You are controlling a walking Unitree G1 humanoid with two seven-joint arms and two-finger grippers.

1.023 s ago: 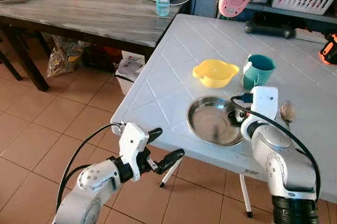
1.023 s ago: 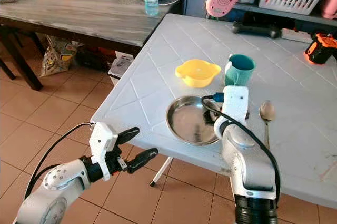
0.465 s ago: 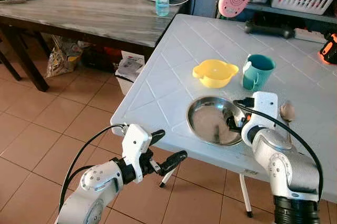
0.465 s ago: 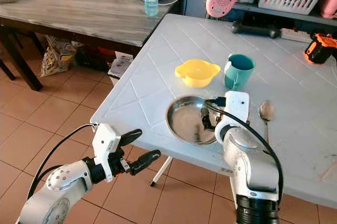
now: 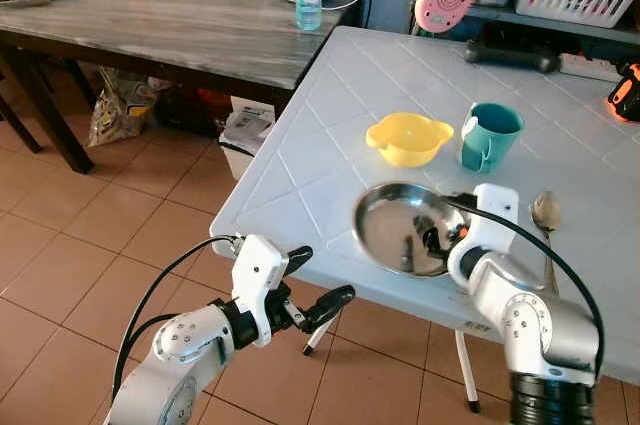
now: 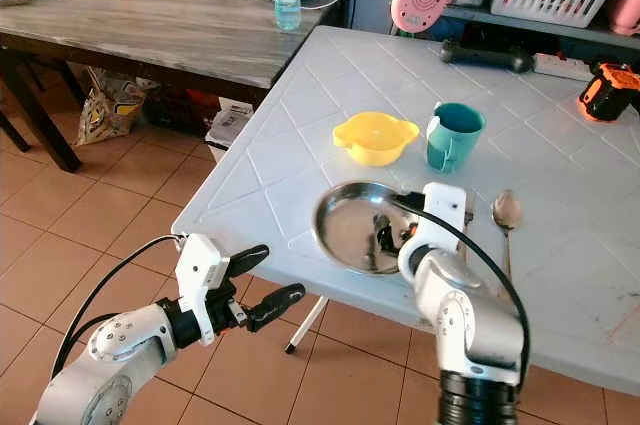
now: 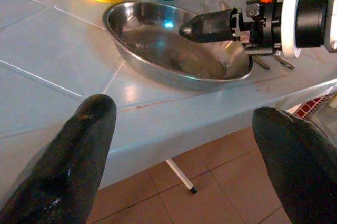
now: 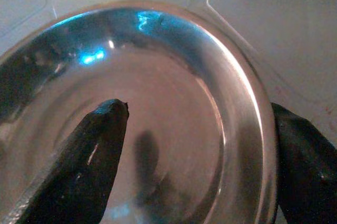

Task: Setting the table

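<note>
Right gripper (image 5: pixel 432 237) is spread open astride the near rim of the round stainless-steel plate (image 5: pixel 385 225), nothing clamped yet; the rim should be pinched squarely before any lifting is attempted.

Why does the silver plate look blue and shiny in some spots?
Right wrist view: the metal plate mirrors light as blue-white glare near its far rim, and the right end effector's finger casts a dark reflection. Left wrist view: the same glare, while the near fingers look blurry.

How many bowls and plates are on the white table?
2. A yellow bowl sits beside the green cup, and a shiny metal plate lies near the table's front edge, with the right gripper straddling its rim.
</note>
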